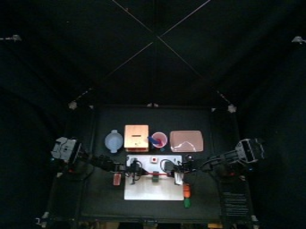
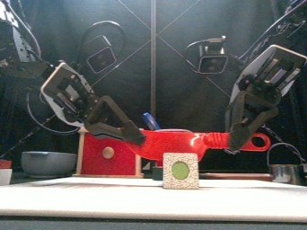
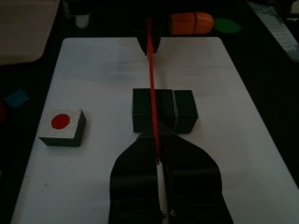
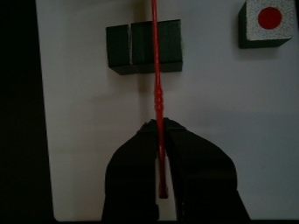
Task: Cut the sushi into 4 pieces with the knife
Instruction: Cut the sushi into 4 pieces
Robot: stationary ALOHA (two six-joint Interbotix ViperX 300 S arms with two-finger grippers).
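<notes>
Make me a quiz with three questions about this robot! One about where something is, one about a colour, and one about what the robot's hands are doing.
1. Where is the sushi roll?
A) on the floor
B) on the white cutting board
C) in a fridge

2. What colour is the knife that the robot holds?
A) blue
B) yellow
C) red

3. How is the knife held?
A) by both grippers
B) by no gripper, lying flat
C) by one gripper only

Answers:
1 B: the roll sits on the white board.
2 C: the front view shows it red.
3 A: the left gripper and the right gripper are each shut on one end.
</notes>
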